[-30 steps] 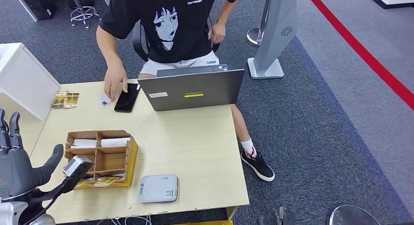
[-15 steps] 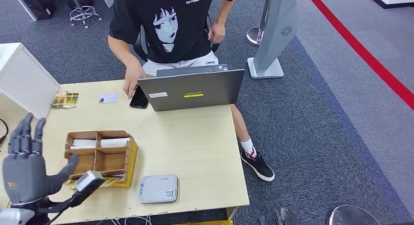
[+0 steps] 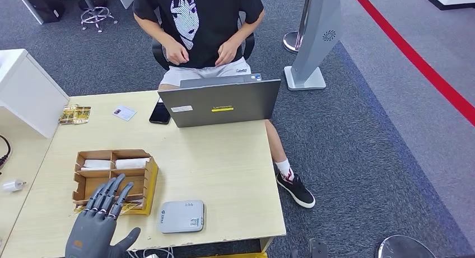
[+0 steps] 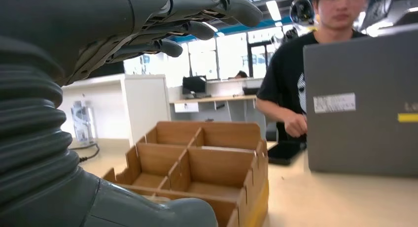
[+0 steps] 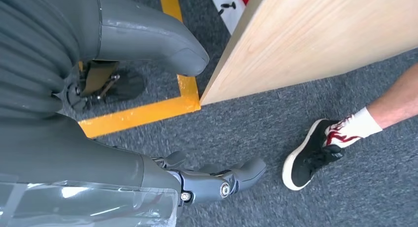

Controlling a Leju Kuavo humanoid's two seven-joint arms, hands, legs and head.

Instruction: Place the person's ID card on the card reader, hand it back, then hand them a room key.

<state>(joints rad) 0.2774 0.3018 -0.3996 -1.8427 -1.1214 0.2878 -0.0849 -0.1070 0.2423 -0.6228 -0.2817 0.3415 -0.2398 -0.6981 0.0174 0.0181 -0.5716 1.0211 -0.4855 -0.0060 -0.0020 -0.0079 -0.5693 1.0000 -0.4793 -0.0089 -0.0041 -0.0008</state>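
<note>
Left robot hand (image 3: 98, 227), matte grey, fingers spread apart and empty above the near edge of the pale wood-grain counter (image 3: 224, 174), just over the brown cardboard divider box (image 3: 115, 179). Small white rectangular ID card (image 3: 124, 112) flat at the far side, near the glossy black phone (image 3: 160, 112); rounded grey card reader (image 3: 181, 216) beside the box. Right robot hand (image 5: 212, 180) low beside the counter, over grey carpet, fingers loosely apart, holding nothing.

Card (image 3: 124, 113) print too small to read. Left robot hand (image 3: 99, 229) cut off at frame bottom. Laptop (image 3: 223, 103) screen faces away.
</note>
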